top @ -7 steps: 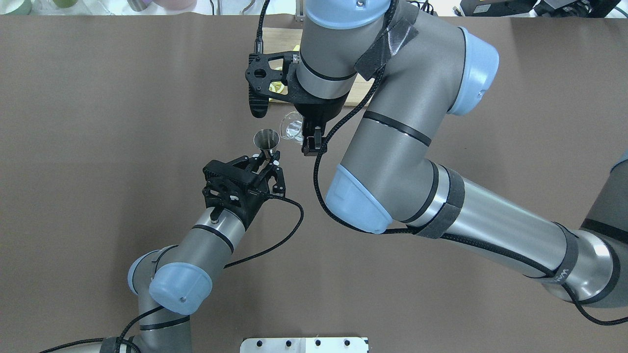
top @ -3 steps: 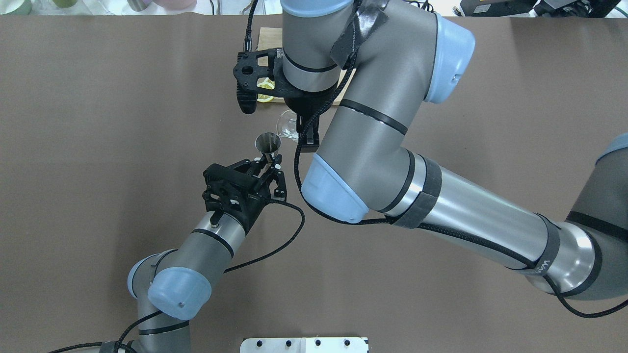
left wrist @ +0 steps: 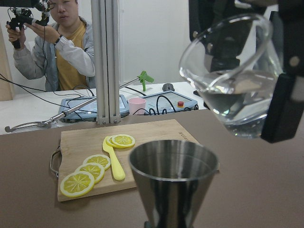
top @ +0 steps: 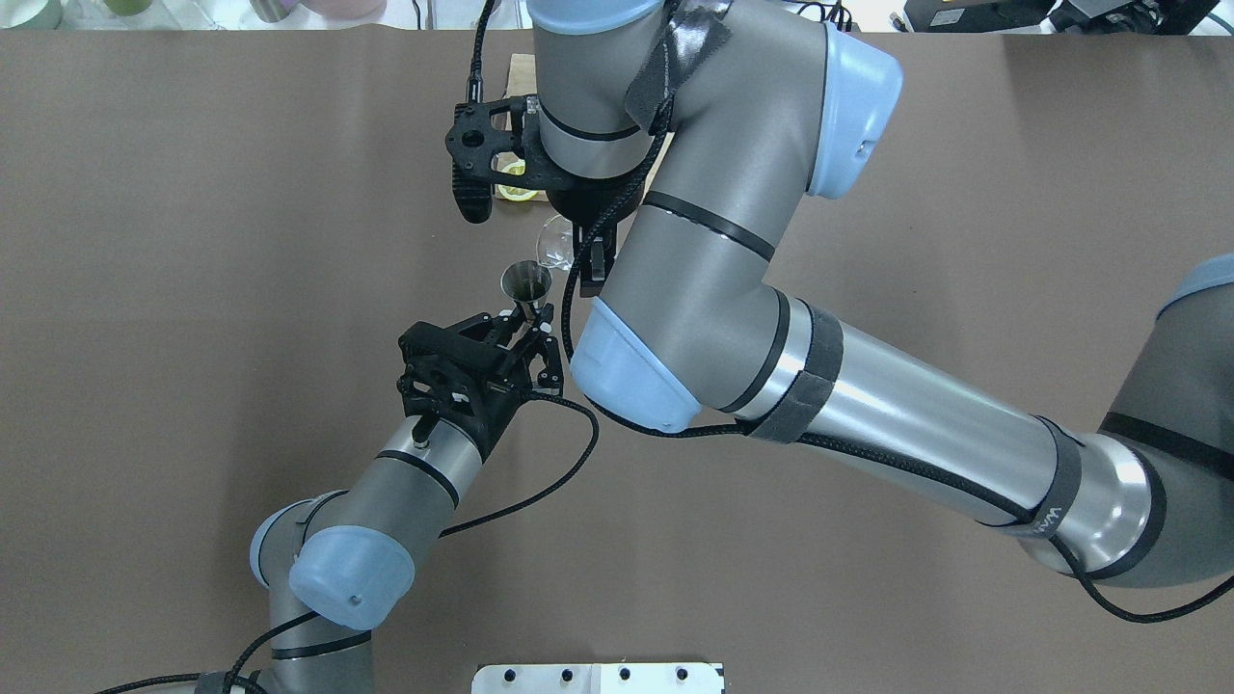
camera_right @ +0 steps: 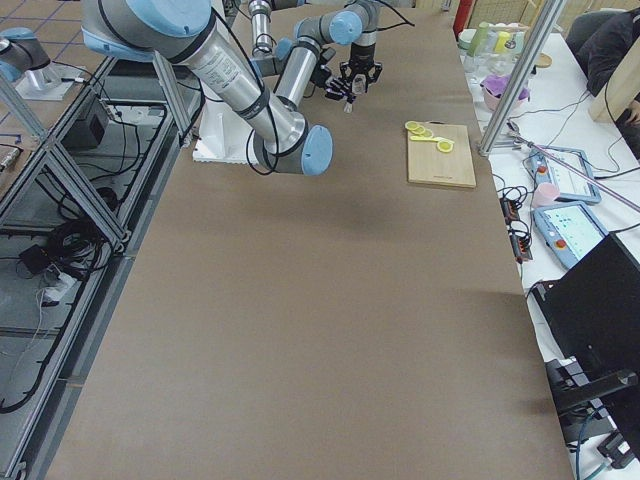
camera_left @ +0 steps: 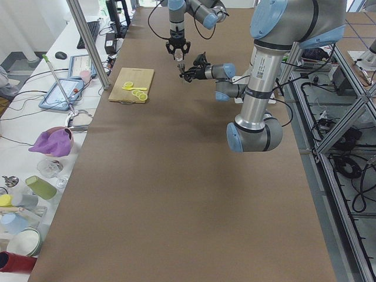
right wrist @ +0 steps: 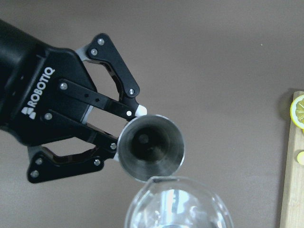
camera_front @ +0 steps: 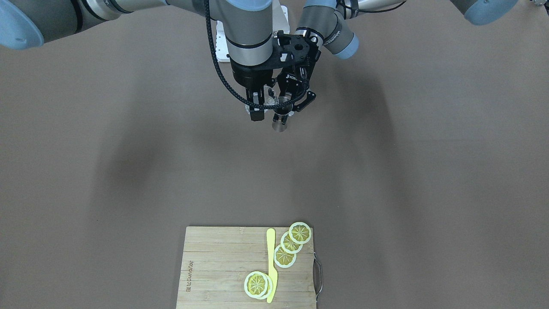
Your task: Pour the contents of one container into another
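A steel cone-shaped jigger (top: 525, 280) stands upright above the table, with my left gripper (top: 523, 314) shut on its lower stem. The right wrist view looks down into the jigger (right wrist: 151, 152), whose bowl looks empty. A clear glass cup (top: 556, 241) with water in it hangs just beyond and right of the jigger, and my right gripper (top: 581, 253) is shut on it. In the left wrist view the glass (left wrist: 232, 80) is tilted a little above the jigger's rim (left wrist: 174, 164). No water shows between them.
A wooden cutting board (camera_front: 214, 266) with lemon slices (camera_front: 285, 249) and a yellow knife (camera_front: 271, 262) lies on the operators' side of the table. My right arm hides most of it in the overhead view. An operator (left wrist: 57, 42) sits beyond the table.
My right arm has swung leftward in the overhead view, which brought the glass closer to the jigger. The left gripper and the jigger have stayed almost still.
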Controlling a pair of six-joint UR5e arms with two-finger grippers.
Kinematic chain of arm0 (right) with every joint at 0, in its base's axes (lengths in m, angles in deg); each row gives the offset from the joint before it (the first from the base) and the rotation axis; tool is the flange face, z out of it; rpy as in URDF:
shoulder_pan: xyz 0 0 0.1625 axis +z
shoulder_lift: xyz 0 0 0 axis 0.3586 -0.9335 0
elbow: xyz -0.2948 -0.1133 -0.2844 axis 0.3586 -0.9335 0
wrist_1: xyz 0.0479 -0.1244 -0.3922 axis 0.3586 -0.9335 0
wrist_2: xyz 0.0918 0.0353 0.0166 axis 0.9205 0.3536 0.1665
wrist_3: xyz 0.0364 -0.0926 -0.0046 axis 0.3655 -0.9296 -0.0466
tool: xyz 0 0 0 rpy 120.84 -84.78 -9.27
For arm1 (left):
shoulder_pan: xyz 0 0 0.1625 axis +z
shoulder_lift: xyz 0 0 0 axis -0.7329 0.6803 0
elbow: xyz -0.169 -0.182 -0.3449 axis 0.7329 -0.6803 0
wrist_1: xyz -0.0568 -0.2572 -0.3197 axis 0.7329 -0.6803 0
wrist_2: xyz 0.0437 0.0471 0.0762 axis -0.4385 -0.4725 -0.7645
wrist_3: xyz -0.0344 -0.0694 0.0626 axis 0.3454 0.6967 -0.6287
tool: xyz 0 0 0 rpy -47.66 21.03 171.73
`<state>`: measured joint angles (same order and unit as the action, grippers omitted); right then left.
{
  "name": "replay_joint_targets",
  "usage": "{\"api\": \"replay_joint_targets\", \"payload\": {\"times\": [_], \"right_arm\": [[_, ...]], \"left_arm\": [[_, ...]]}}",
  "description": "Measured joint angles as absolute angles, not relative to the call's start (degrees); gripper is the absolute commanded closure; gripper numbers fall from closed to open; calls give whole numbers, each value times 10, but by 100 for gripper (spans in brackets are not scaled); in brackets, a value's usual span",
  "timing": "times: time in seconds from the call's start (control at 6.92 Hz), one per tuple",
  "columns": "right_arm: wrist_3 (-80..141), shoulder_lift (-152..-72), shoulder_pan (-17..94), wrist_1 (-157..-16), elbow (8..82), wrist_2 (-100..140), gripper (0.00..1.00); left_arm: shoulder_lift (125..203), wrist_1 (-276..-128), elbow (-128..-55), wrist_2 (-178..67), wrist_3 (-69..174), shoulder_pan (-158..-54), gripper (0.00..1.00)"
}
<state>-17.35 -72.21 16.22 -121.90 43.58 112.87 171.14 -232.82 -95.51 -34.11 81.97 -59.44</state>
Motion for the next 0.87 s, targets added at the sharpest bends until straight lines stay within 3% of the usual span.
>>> {"api": "replay_joint_targets", "payload": {"times": [0.87], "right_arm": [[-189, -704, 145, -1264, 434, 1105, 100]], "left_arm": [[1711, -2329, -957, -342, 820, -594, 100]]}}
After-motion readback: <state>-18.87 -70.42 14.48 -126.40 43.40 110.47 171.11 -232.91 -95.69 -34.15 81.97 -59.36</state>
